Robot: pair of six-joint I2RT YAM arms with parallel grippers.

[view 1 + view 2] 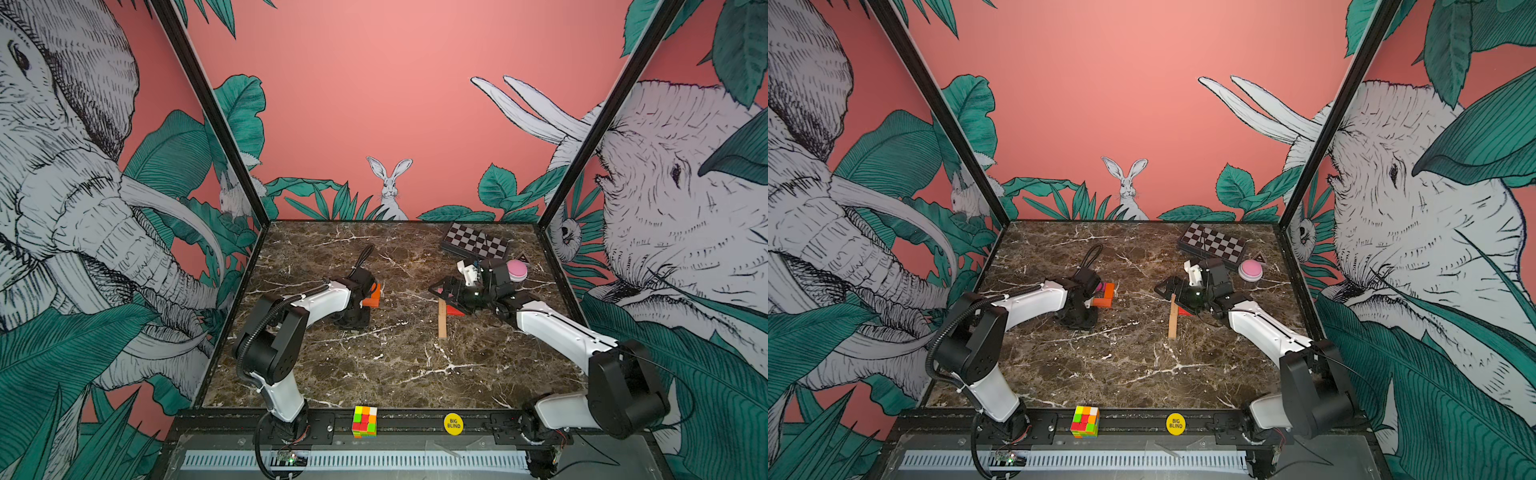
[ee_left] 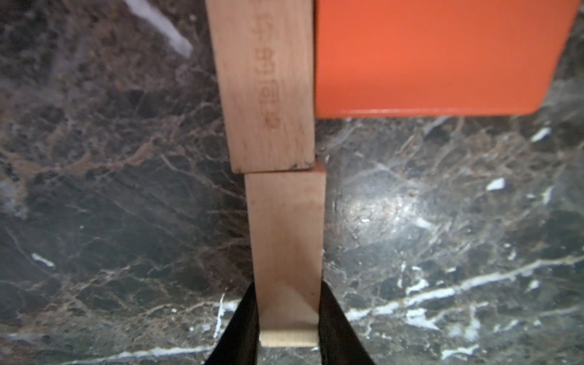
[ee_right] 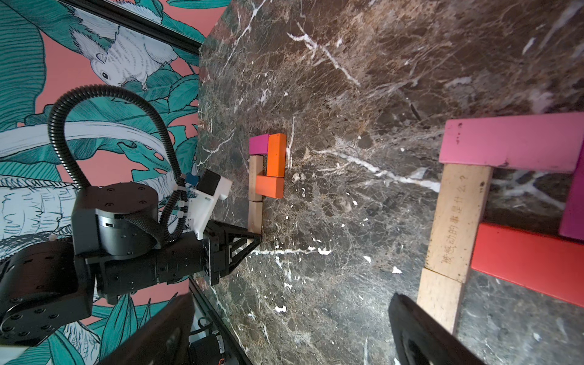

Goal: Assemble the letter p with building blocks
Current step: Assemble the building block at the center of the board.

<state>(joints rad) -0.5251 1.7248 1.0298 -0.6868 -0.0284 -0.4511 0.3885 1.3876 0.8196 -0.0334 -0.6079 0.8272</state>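
In the left wrist view my left gripper (image 2: pixel 288 286) is shut on the near end of a plain tan building block (image 2: pixel 286 227) lying flat on the marble. Its far end meets a second tan block (image 2: pixel 265 79) beside an orange block (image 2: pixel 442 57). The right wrist view shows this group whole: magenta (image 3: pixel 259 144), two orange (image 3: pixel 276 155) and two tan blocks (image 3: pixel 255 202), with the left gripper (image 3: pixel 257 237) at the stem's end. My right gripper (image 3: pixel 284 331) is open, holding nothing, beside another group of pink (image 3: pixel 512 145), magenta, red (image 3: pixel 531 262) and tan blocks (image 3: pixel 458 218). In both top views a tan stem (image 1: pixel 442 320) (image 1: pixel 1172 318) shows below the right gripper (image 1: pixel 446 291).
A black-and-white checkered box (image 1: pixel 473 241) lies at the back right, with a pink round button (image 1: pixel 516 271) just in front of it. On the front rail stand a multicoloured puzzle cube (image 1: pixel 364 422) and a yellow disc (image 1: pixel 453 424). The enclosure walls border the table.
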